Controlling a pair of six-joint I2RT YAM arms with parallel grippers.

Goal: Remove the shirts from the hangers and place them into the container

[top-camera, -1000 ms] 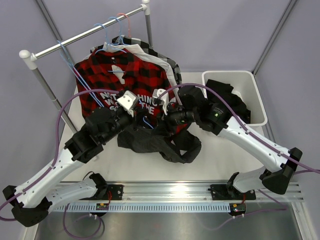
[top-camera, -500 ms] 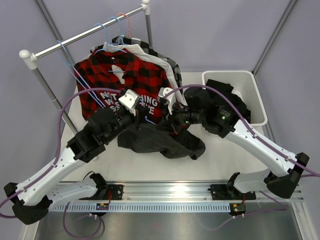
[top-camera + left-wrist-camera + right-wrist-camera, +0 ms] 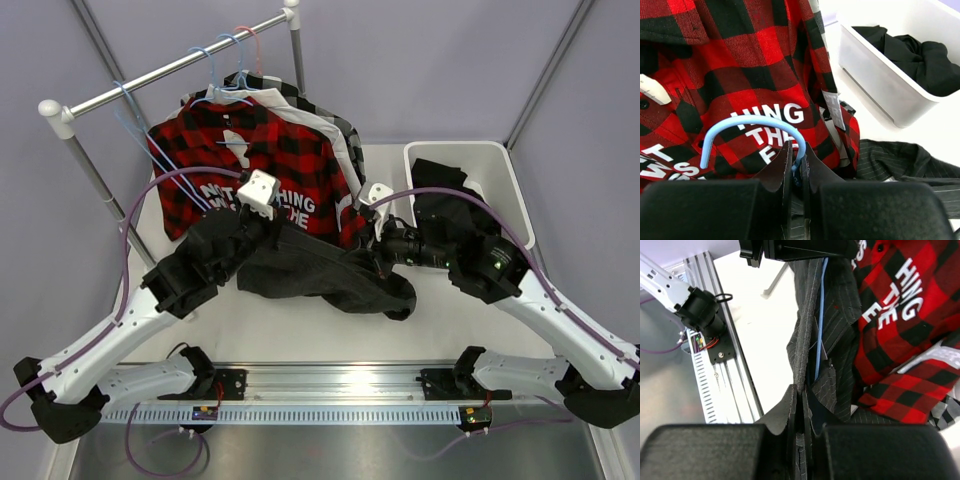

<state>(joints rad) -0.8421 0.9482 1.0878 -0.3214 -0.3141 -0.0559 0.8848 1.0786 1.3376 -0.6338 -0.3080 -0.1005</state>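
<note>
At far left a rail [image 3: 170,72] slants up and back over the table [image 3: 250,325]. Bare blue hangers [image 3: 140,130] dangle from its left part. Further along hangs the plaid shirt [image 3: 260,150], white lettering across its lower half. A white shirt [image 3: 335,135] and a checked shirt [image 3: 283,88] are stacked behind it, on blue hooks and 1 pink hook [image 3: 250,42].

The left claw [image 3: 796,162] reaches in just below that lettering. Its jaws are pinched tight on the right end of a blue hook, the top of the hanger [image 3: 752,122] that sits inside the pinstriped shirt [image 3: 320,280]. In the right wrist view the hanger's blue arm runs down inside the shirt's opening.

The pinstriped shirt is off the rail. It is strung between the 2 claws, in front of the plaid shirt's hem, and sags in dark folds toward the table. Whether its lowest fold touches the table cannot be told.

The right claw [image 3: 801,397] comes in from the right at the shirt's far end, jaws pressed together on a fold of the striped cloth.

Furthest right, the tub [image 3: 520,200] stands on the table's back right part. A black shirt [image 3: 450,195] lies bunched inside it, partly hidden by the right arm.
</note>
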